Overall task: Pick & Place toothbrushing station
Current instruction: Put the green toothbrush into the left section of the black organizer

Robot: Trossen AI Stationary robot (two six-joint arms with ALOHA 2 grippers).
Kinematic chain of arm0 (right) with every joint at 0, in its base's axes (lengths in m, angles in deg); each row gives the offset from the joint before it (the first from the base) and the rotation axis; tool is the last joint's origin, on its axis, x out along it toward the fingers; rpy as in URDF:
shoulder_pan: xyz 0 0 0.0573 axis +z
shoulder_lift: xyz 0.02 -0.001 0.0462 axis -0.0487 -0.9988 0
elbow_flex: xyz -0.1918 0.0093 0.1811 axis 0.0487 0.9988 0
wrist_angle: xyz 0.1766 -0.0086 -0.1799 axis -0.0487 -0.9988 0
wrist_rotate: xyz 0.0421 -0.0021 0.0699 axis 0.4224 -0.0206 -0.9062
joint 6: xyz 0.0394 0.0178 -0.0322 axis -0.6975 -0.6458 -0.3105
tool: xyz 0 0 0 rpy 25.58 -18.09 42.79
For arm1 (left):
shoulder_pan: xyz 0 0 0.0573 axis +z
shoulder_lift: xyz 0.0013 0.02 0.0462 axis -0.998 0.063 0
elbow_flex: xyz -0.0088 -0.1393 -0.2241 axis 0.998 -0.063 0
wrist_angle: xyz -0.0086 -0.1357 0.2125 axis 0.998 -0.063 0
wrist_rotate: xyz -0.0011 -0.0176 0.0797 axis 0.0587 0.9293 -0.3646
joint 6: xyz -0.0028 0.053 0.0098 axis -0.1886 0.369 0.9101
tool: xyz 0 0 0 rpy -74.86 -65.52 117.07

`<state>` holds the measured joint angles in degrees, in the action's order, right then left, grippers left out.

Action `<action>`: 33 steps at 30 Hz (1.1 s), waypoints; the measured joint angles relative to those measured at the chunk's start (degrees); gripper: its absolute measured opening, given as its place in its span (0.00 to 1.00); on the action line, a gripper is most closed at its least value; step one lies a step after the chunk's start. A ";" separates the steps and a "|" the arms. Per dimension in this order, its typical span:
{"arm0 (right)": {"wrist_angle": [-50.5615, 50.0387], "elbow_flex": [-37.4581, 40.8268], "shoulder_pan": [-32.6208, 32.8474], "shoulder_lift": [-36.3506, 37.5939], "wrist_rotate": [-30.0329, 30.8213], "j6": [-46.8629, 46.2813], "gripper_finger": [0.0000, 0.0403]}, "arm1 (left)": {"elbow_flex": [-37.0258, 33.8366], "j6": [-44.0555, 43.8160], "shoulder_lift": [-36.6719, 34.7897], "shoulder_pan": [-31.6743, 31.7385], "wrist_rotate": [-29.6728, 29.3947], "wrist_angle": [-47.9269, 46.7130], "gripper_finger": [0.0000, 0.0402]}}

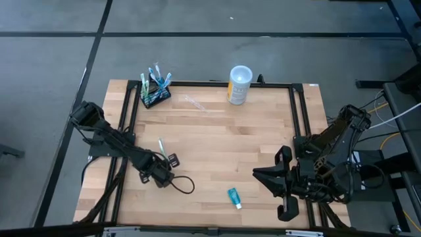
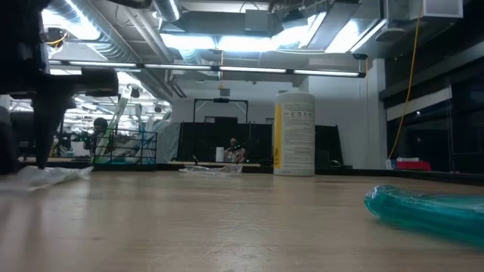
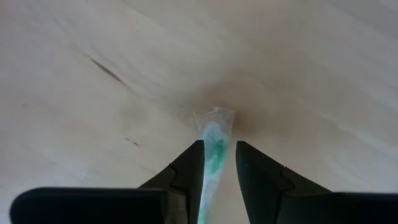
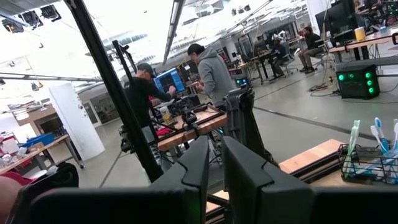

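A: Where is the toothbrushing station found?

B: The small black holder block [image 1: 155, 97] with brushes standing upright in it is seen at the far left corner of the light wooden slatted desk [image 1: 217, 145]. A white-and-yellow cylindrical cup [image 1: 239, 85] is noted further along the same far edge.

A: Left end effector?

B: The left end effector [image 1: 162, 160] is lowered to the desk near its left front. Its dark fingers [image 3: 186, 171] are parted around a wrapped green-and-white toothbrush [image 3: 214, 155], whose tip is pressed to the wood.

A: Right end effector?

B: The right end effector [image 1: 263, 175] is held above the desk's right front. Its fingers are nearly together and nothing is seen between them. A small teal tube [image 1: 234, 197] is noted lying near the front edge, between the two arms.
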<state>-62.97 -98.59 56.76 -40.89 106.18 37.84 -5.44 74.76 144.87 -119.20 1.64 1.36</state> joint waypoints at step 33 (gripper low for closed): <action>0.16 0.00 -0.63 0.00 0.22 0.29 0.12 | 5.83 -23.12 -4.02 13.09 -13.95 8.32 0.01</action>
<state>-62.81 -98.59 56.13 -40.89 106.40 38.13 0.39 51.65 140.85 -106.11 -12.32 9.68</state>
